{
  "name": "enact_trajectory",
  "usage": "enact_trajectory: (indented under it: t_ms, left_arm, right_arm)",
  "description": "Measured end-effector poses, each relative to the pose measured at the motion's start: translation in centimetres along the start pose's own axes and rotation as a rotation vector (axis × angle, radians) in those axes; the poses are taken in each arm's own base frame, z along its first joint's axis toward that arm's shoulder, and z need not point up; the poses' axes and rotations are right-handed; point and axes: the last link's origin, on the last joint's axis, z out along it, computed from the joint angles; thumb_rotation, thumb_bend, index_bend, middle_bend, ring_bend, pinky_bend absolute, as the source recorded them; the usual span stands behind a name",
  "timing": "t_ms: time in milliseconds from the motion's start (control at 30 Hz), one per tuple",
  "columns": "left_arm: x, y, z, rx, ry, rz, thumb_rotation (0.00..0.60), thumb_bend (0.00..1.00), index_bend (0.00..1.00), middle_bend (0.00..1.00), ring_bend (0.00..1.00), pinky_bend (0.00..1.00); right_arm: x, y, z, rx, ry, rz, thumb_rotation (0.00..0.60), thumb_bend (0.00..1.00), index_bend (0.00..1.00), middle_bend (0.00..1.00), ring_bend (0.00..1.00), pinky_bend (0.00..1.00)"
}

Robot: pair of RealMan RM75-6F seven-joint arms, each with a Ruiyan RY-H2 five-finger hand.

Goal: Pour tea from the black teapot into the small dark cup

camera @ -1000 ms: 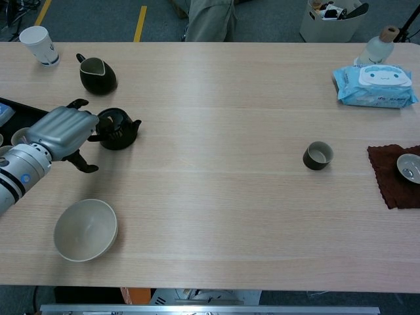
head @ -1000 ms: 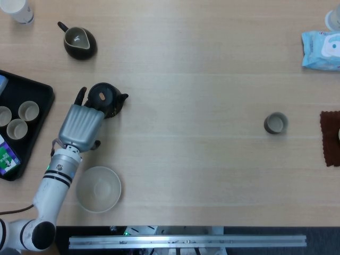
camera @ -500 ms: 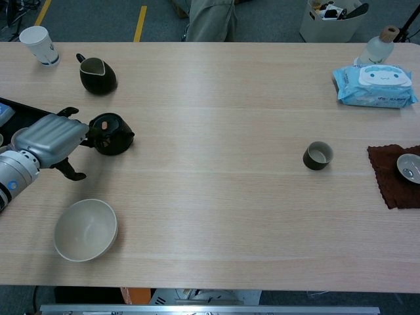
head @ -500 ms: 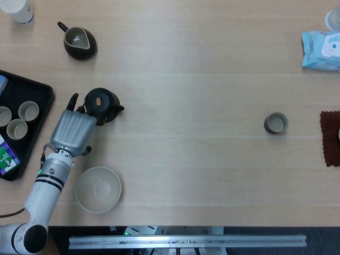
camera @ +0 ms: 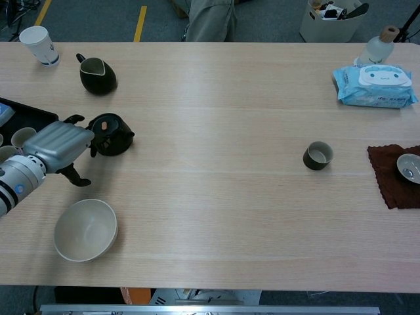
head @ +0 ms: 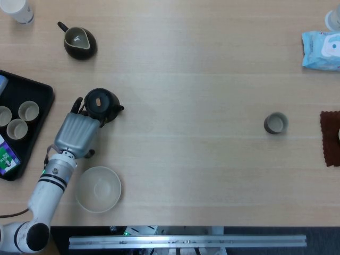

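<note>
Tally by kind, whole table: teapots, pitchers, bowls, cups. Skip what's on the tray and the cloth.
Teapots: 1, the black teapot
Pitchers: 1, the dark pitcher
Bowls: 1, the pale bowl
Cups: 2, the small dark cup and the white paper cup
Total: 5

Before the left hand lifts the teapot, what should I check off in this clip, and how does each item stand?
1. Left hand at the black teapot: ok, fingers at its handle side.
2. Grip closed on the handle: not yet, the fingers are still apart.
3. Teapot upright, lid on: ok.
4. Small dark cup upright on the table: ok.
5. Path between teapot and cup bare: ok.
6. Right hand: not in view.
</note>
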Motion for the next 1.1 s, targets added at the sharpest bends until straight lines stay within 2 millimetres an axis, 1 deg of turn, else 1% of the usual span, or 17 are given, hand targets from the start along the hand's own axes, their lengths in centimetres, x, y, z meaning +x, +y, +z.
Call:
enact_trajectory:
  t_ms: [533, 800, 933, 1000, 1067, 1100]
  left_arm:
    - [0.9, 0.4, 0.9, -0.024, -0.005, -0.019, 0.600, 0.14, 0.57, 0.64, 0.51, 0.01]
    - [1.8, 0.2, 1.4, -0.033, 0.004, -0.040, 0.598, 0.14, 0.69, 0.75, 0.63, 0.01]
    - [2.4, 0.1, 1.6, -0.037, 0.024, -0.069, 0.508, 0.14, 0.73, 0.80, 0.68, 0.01]
    - [2.6, 0.0, 1.8, -0.038, 0.035, -0.084, 0.437, 0.13, 0.76, 0.82, 0.69, 0.01]
    - [2.9, 0.0, 1.9, -0.038, 0.049, -0.103, 0.381, 0.13, 0.78, 0.83, 0.70, 0.01]
    - [2.9, -0.1, 2.0, -0.037, 0.055, -0.114, 0.375, 0.13, 0.80, 0.83, 0.71, 0.01]
  right_arm:
    - [0.2, 0.2, 0.1, -0.008, 0.013, 0.004, 0.600, 0.07, 0.34, 0.33, 0.26, 0.28]
    - [0.3, 0.1, 0.3, -0.012, 0.021, 0.006, 0.600, 0.07, 0.34, 0.33, 0.26, 0.28]
    - [0.3, 0.1, 0.4, -0.014, 0.023, 0.008, 0.600, 0.07, 0.34, 0.33, 0.26, 0.28]
    - [0.3, 0.1, 0.4, -0.014, 0.024, 0.008, 0.600, 0.07, 0.34, 0.33, 0.26, 0.28]
    - [0.4, 0.1, 0.4, -0.015, 0.026, 0.008, 0.600, 0.07, 0.34, 0.33, 0.26, 0.28]
    - [0.4, 0.1, 0.3, -0.016, 0.027, 0.008, 0.600, 0.07, 0.34, 0.33, 0.26, 0.28]
